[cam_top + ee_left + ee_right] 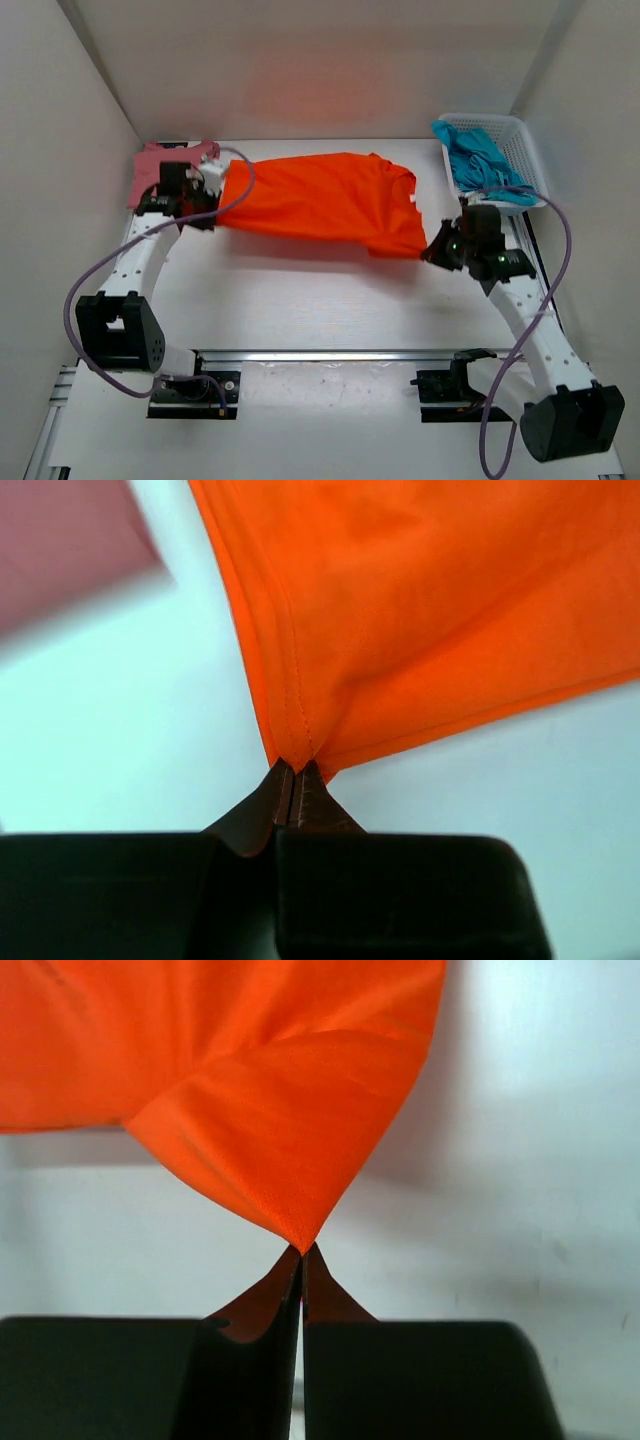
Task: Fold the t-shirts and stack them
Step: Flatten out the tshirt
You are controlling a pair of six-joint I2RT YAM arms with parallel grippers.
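The bright orange t-shirt (320,205) hangs stretched above the table between both arms. My left gripper (215,205) is shut on its hemmed left corner (290,750), the cloth fanning up from the pinched tips. At the other end my right gripper (432,250) is shut on a pointed corner of the orange t-shirt (300,1230). The rose-pink t-shirt (150,170) lies at the back left, partly under the left arm, and shows blurred in the left wrist view (60,550). The teal-blue t-shirt (482,165) lies crumpled in the basket.
A white lattice basket (525,145) stands at the back right by the right wall. White walls close in the table on the left, back and right. The arm bases and a metal rail (330,355) run along the near edge.
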